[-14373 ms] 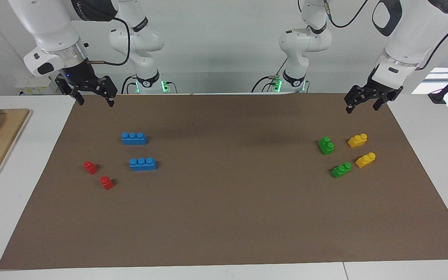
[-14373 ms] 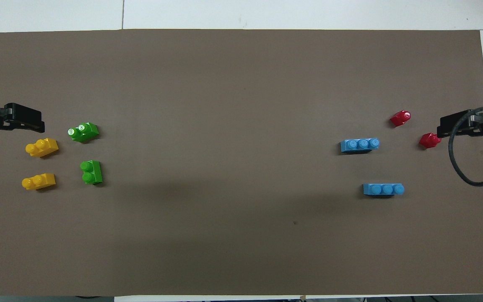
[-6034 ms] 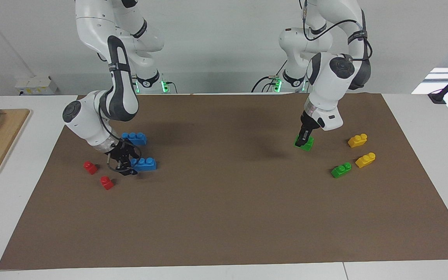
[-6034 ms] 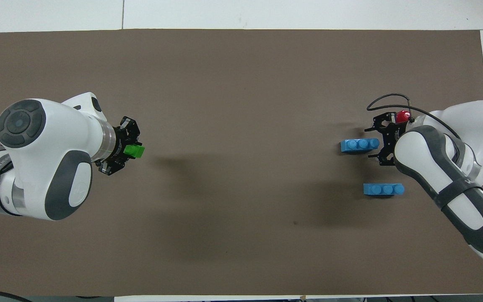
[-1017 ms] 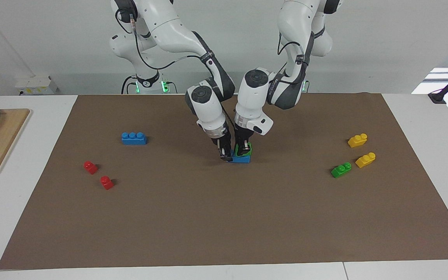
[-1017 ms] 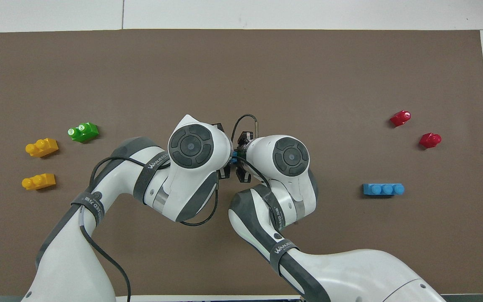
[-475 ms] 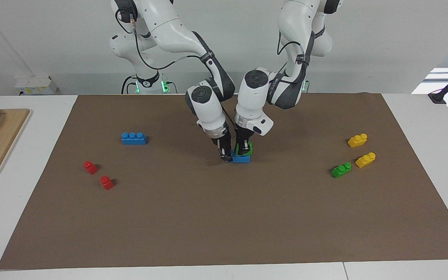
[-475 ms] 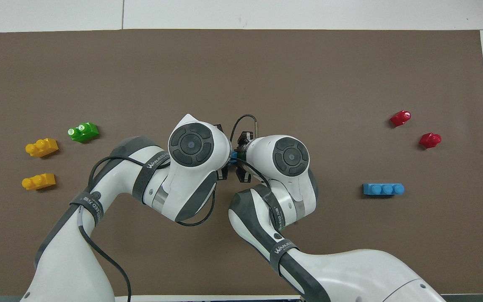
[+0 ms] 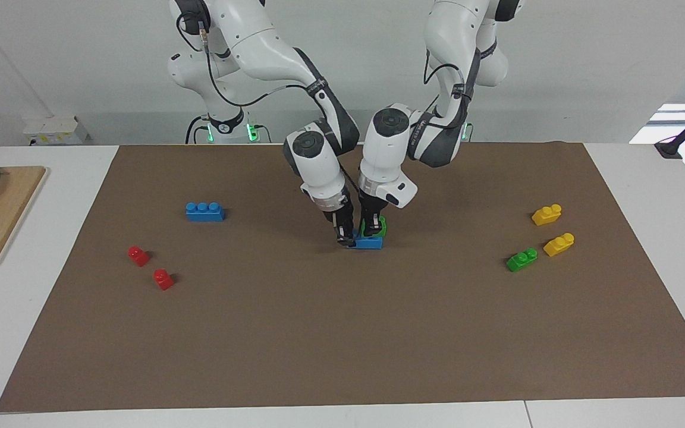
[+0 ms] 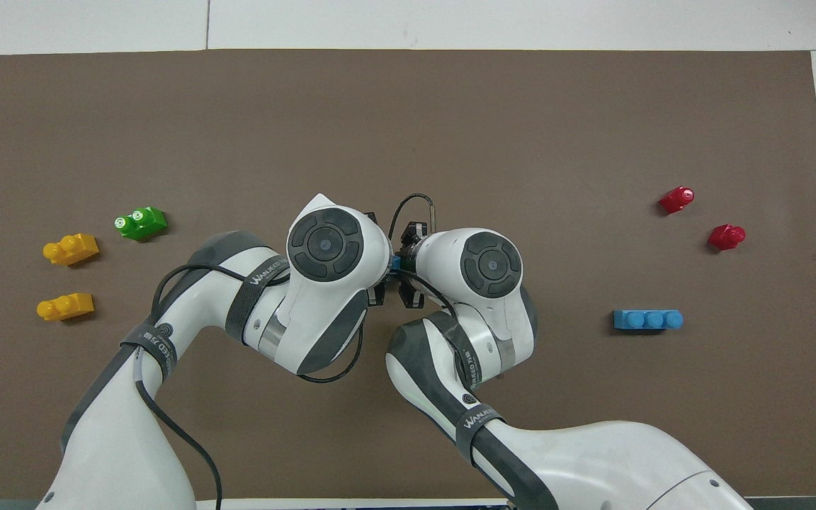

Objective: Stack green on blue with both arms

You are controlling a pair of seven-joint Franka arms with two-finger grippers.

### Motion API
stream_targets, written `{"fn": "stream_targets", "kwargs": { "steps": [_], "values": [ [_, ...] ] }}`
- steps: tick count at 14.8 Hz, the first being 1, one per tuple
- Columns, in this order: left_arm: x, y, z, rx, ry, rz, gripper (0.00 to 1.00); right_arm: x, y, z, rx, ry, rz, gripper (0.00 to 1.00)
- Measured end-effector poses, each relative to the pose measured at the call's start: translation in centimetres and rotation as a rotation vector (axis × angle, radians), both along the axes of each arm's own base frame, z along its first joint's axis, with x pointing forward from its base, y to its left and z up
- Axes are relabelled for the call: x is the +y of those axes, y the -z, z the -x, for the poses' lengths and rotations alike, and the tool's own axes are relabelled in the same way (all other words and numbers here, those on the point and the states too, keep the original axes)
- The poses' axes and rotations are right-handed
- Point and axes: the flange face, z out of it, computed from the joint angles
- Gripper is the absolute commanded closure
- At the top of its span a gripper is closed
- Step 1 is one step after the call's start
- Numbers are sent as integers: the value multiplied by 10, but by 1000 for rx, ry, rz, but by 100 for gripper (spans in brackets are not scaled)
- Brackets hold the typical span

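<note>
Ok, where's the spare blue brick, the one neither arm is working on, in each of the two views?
Facing view: the spare blue brick lies on the brown mat, toward the right arm's end.
Overhead view: the same brick lies alone, with the arms' wrists at mid-mat.
Shared landmark: the two red bricks lie farther from the robots than it.

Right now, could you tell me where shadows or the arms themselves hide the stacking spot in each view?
Facing view: the green brick and blue brick show between the left gripper and right gripper, with a soft shadow on the mat beside them. Overhead view: both arms' wrists cover the stack; only a blue sliver shows.
</note>
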Motion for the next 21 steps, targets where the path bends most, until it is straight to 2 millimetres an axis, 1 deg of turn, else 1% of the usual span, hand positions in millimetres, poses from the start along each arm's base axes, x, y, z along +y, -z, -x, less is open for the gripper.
{"fn": "stream_targets", "kwargs": {
  "steps": [4, 8, 9, 10, 13, 14, 15, 16, 17, 18, 19, 20, 21],
  "values": [
    [0, 1, 0, -4, 8, 2, 100, 0, 0, 0, -1, 0, 0, 100],
    [0, 2, 1, -7, 55, -1, 100, 0, 0, 0, -1, 0, 0, 100],
    [0, 7, 1, -5, 72, -4, 100, 1, 0, 0, -2, -2, -1, 100],
    [0, 16, 1, -2, 92, -8, 100, 2, 0, 1, -5, -4, -3, 100],
    [0, 17, 0, -7, 124, -9, 100, 2, 0, 0, -7, -2, -4, 100],
    [0, 17, -1, -7, 129, -9, 76, 2, 0, 0, -7, -2, -4, 100],
    [1, 17, -1, -6, 133, -8, 23, 2, 0, 0, -8, -2, -4, 100],
    [1, 17, -1, -6, 134, -8, 0, 2, 0, 0, -8, -2, -4, 100],
    [6, 21, -3, 0, 133, -19, 0, 1, 0, 0, -8, -2, -4, 100],
    [16, 31, -7, 12, 125, -33, 0, 0, 0, 0, -9, 0, -3, 85],
    [27, 40, -14, 24, 118, -43, 0, -1, 0, 0, -9, 1, -3, 57],
    [35, 45, -20, 29, 111, -47, 0, -2, 0, -1, -10, 2, -2, 28],
    [41, 44, -25, 27, 101, -47, 0, -4, 1, -2, -9, 4, -1, 12]
  ]
}}
